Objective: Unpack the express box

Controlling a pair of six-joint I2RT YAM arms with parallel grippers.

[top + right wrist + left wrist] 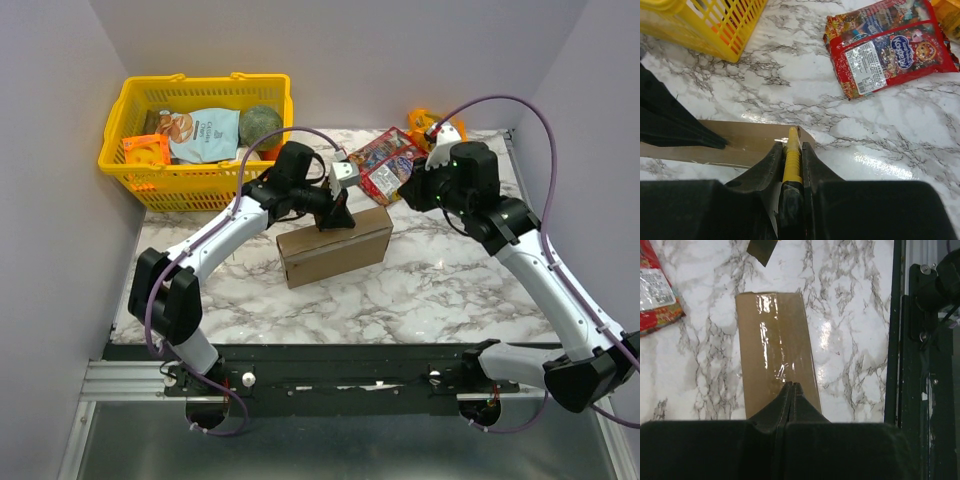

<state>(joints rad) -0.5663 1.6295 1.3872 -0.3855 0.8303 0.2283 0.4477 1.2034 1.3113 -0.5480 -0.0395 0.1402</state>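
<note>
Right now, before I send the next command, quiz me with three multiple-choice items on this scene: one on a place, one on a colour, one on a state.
1. Where does the yellow basket stand?
A. far left of the table
B. between the arm bases
C. near right edge

2. What colour is the tool in the right claw?
A. blue
B. yellow
C. green

3. How is the express box?
A. lid open
B. crushed flat
C. shut, clear tape along its top

Key:
1 A: the top view shows it far left, by the wall.
2 B: the right wrist view shows a yellow shaft gripped in the claw.
3 C: the left wrist view shows glossy tape over an unbroken top.
</note>
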